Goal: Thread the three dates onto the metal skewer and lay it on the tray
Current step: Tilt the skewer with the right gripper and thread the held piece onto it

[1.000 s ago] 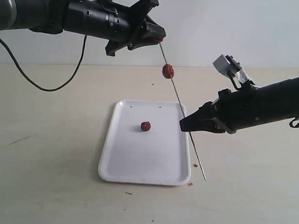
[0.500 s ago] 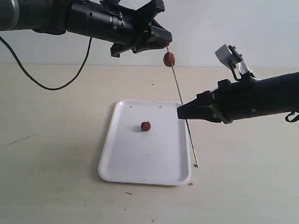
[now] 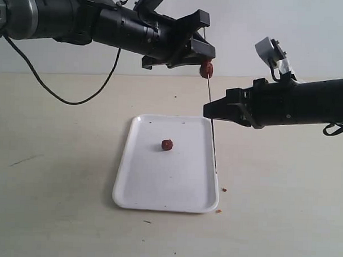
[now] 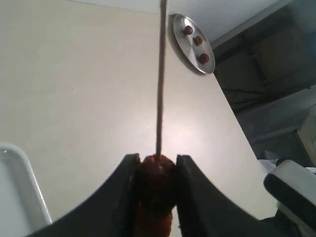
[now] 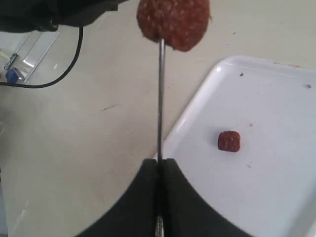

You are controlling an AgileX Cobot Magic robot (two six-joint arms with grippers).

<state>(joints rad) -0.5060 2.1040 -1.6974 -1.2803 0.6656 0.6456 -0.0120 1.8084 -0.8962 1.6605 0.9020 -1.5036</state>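
Right hand (image 3: 209, 110) clenched mid-shaft on the thin, stiff, probably slippery metal skewer (image 3: 211, 127), near-upright by the tray's (image 3: 158, 181) right rim; my left hand (image 4: 157, 173) squeezes the soft skewered date (image 3: 205, 69) atop it, a loose date (image 3: 167, 144) lying on the tray.

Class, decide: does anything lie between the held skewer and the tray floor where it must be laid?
Only one loose date, resting near the middle of the tray. The skewer, pinched by the right hand, stands at the tray's rim; nothing else visible blocks it.
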